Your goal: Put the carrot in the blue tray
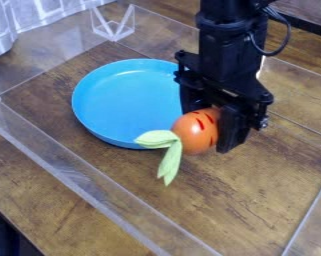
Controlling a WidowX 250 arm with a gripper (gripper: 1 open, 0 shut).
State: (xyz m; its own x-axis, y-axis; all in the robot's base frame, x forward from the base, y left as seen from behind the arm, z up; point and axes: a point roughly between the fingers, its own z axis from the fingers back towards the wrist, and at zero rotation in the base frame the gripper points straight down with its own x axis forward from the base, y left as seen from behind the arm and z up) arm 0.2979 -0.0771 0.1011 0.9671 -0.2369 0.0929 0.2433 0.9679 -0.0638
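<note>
The black gripper (212, 118) is squeezing the small, round, orange toy carrot (196, 127). Its jaws are closing around the fat orange part, one on the far side and one on the near side. That part is probably giving them something firm to hold. I am seeing dark lines on the orange skin. The floppy, light-green leaves (166, 150) are poking out away from the jaws and drooping, because nothing is holding them up.

The chunky black robot arm (230, 45) is reaching down from above, and a thin black cable (288, 38) is curving out beside its top. Right by the carrot, the round, shallow, bright blue plastic tray (123, 105) is lying on the brown wooden table (69, 165). In this view the carrot is showing just at the tray's edge, on the side by the arm. I am not able to tell how high up it is hanging, or if it is touching the rim.

I am guessing the arm is needing to go over the middle of the tray before letting go. If it is dropping the carrot here, the carrot might be bumping the rim and rolling onto the wood.
</note>
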